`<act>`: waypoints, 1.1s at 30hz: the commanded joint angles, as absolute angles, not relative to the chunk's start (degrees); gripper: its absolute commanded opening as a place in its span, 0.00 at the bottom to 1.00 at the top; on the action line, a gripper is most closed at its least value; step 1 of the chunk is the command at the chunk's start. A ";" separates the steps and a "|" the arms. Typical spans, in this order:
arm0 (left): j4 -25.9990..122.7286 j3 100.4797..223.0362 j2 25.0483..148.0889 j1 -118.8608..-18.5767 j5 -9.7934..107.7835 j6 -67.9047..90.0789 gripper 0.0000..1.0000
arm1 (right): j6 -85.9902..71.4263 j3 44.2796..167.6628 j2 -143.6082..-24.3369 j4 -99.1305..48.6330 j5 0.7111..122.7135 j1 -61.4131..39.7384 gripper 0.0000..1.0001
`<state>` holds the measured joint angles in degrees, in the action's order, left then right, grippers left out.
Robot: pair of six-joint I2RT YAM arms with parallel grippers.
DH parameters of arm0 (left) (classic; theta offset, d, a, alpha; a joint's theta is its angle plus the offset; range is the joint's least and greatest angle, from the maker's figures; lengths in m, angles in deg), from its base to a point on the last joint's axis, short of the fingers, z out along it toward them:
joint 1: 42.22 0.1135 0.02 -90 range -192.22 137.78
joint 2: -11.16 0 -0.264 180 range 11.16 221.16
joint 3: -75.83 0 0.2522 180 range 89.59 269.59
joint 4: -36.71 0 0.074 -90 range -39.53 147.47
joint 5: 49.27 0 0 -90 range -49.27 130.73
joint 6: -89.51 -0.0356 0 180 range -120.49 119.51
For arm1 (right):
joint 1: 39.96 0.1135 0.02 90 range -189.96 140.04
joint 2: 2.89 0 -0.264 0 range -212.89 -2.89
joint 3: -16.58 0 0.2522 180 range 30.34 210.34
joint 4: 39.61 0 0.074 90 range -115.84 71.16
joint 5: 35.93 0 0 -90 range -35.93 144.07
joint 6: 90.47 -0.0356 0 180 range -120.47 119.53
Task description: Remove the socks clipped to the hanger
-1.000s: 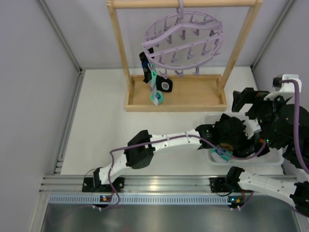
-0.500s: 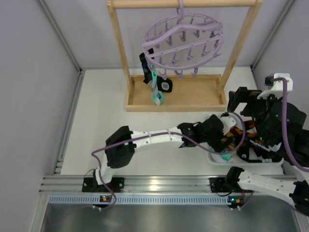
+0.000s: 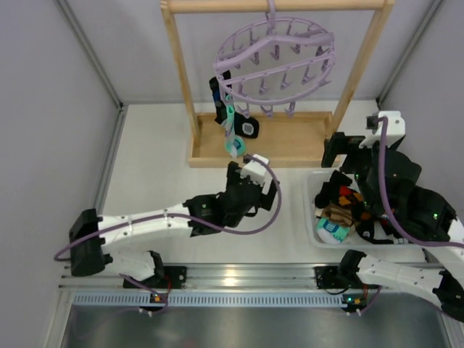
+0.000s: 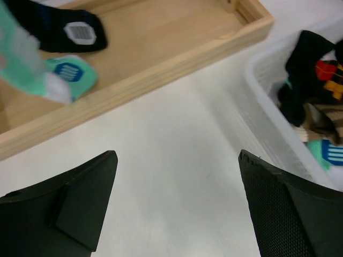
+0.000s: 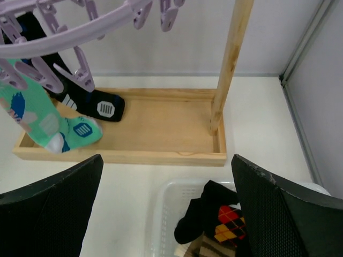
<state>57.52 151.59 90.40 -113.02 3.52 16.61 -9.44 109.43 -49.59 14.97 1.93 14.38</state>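
The lavender ring hanger [image 3: 275, 61] hangs by its hook from the wooden rack's top bar. On its left side, pegs hold a teal-white sock [image 3: 233, 139] and a black sock with a white patch [image 3: 249, 128]. The right wrist view shows the hanger [image 5: 69, 37], the teal sock [image 5: 37, 118] and the black sock [image 5: 102, 107]. My left gripper [image 3: 257, 185] is open and empty, low over the table between rack and basket [image 4: 177, 155]. My right gripper [image 3: 348, 156] is open and empty above the basket's far end [image 5: 166, 158].
The wooden rack's tray base [image 3: 290, 148] stands at the back. A white basket [image 3: 312, 210] at the right holds black, argyle [image 3: 348, 196], brown striped [image 3: 337, 214] and teal [image 3: 330, 228] socks. Grey walls close in both sides.
My left arm has pulled back out of the basket and swung left, its gripper now empty over the table. A teal sock lies in the basket. My right gripper has moved left toward the rack.
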 commanded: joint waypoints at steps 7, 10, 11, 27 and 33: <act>44.83 134.87 74.80 -96.22 5.98 18.17 0.98 | -14.00 98.37 -53.78 3.08 16.35 9.79 0.99; 34.42 129.15 74.09 -91.20 15.32 12.72 0.98 | -13.48 94.16 -53.17 -2.01 23.12 9.43 0.99; 28.21 127.23 74.88 -90.30 15.77 11.47 0.98 | -12.95 92.32 -52.90 -3.33 26.61 9.34 0.99; 12.85 137.48 98.52 -77.46 28.42 5.92 0.69 | -10.49 86.41 -46.93 -7.73 36.31 9.43 0.99; 12.85 141.18 99.94 -78.42 26.87 7.68 0.00 | -11.36 86.58 -46.05 -8.35 35.18 9.34 0.99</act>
